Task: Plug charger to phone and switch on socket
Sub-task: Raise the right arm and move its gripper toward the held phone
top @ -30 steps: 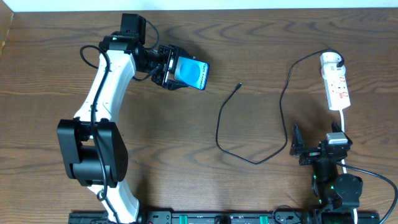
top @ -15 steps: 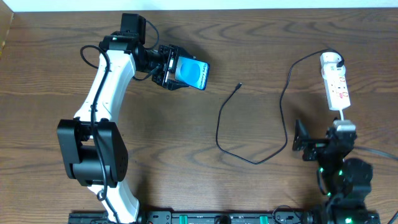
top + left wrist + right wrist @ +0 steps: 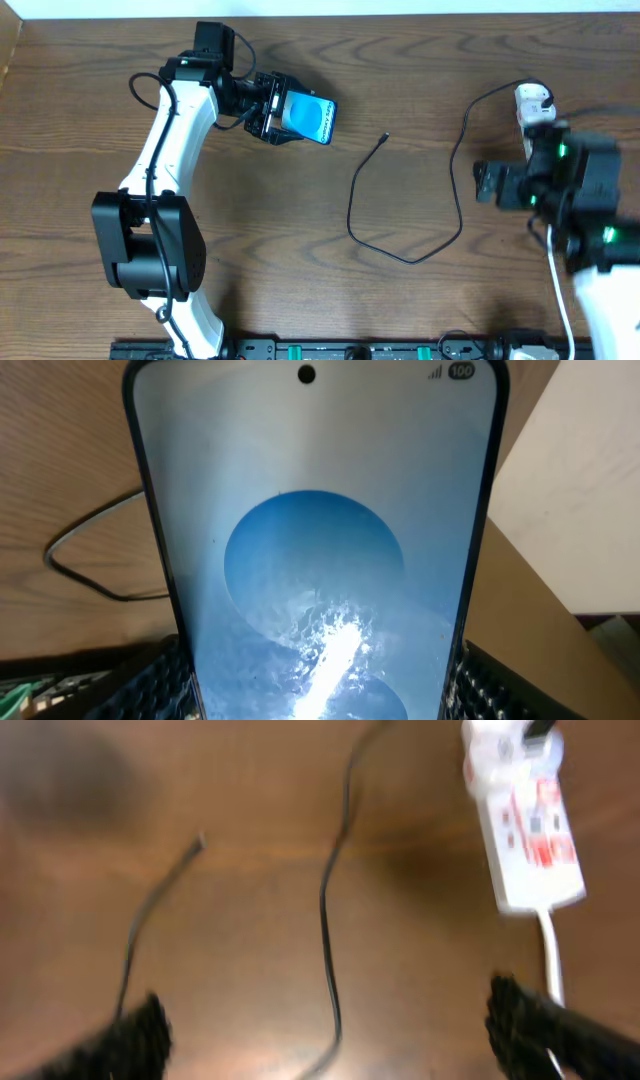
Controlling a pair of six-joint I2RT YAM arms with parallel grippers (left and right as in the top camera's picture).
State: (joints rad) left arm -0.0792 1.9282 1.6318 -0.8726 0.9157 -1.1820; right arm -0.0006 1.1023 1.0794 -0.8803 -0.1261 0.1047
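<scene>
Your left fingers (image 3: 150, 685) clamped on the phone (image 3: 320, 540), your right fingers (image 3: 140, 1035) apart, the socket (image 3: 525, 830) at their one o'clock.

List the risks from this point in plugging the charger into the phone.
1. The right gripper, open, hangs blurred beside the power strip; a sweep could snag the charger cable and drag its connector away.
2. The connector is small and lies flat on the table; a pinch may miss it.
3. The left gripper holds the phone near one end, so insertion force might shift it.
</scene>
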